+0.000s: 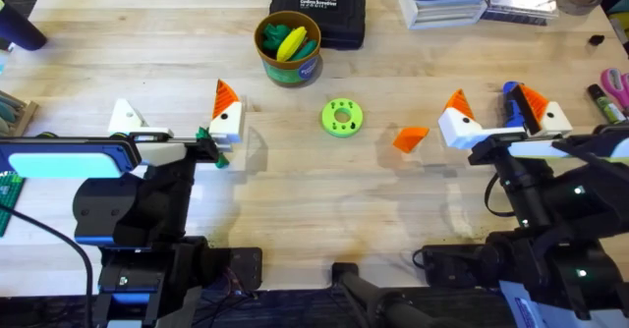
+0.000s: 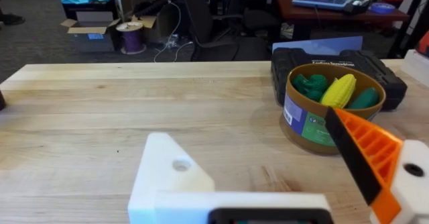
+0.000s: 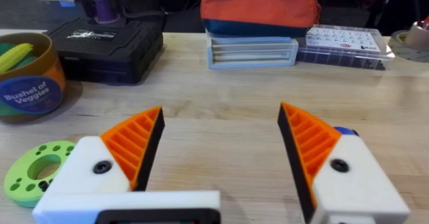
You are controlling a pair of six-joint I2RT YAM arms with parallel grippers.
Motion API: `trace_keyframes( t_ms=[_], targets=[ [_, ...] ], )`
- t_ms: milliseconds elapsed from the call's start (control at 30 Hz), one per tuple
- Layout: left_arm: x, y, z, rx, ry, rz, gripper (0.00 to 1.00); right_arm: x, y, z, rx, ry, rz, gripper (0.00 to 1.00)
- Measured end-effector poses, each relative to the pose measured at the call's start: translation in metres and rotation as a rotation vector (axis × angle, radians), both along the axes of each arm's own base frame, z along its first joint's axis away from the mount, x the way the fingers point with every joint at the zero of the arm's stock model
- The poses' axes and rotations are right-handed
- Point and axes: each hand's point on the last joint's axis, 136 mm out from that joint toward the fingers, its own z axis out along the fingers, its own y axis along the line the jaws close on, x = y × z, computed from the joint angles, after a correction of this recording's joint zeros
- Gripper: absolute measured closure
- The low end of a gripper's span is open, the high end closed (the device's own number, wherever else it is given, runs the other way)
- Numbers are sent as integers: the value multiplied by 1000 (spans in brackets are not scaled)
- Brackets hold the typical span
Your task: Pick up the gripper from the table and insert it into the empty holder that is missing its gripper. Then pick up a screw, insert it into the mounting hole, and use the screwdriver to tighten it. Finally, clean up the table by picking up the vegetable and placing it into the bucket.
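Observation:
The loose orange gripper [image 1: 411,137] lies on the table right of centre. My left gripper [image 1: 173,100] [image 2: 248,127] is open. One of its fingers is the empty holder [image 1: 123,118] [image 2: 167,177], a white block with a mounting hole [image 2: 181,164]; the other carries an orange tip. My right gripper [image 1: 494,98] [image 3: 221,110] is open, with both orange tips on. The blue screwdriver [image 1: 510,98] [image 3: 345,131] lies by its outer finger. A small dark-green vegetable [image 1: 220,158] peeks out beside the left arm. The bucket [image 1: 288,71] [image 2: 305,120] [image 3: 30,93] holds toy vegetables. I cannot make out a screw.
A bright green disc with holes [image 1: 342,118] [image 3: 33,178] sits mid-table. A black case [image 1: 319,9] [image 2: 375,73] [image 3: 110,39] stands behind the bucket. A red pouch [image 3: 261,6] on trays and boxes fills the far right. The disc and the loose orange gripper lie between the two grippers.

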Motion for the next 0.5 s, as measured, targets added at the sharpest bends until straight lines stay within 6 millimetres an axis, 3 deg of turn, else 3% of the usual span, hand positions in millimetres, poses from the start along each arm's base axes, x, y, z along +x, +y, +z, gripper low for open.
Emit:
trace_keyframes(
  t_ms=[300, 433, 500],
  targets=[
    [0, 0, -1, 0, 3, 1, 15, 0, 0, 0, 0, -1, 0, 7],
    [-4, 0, -10, -1, 93, 3, 15, -1, 0, -1, 40, 21, -5, 7],
    [-9, 2, -1, 0, 144, 14, 15, -6, 0, -2, 70, 78, -9, 7]
  ],
)
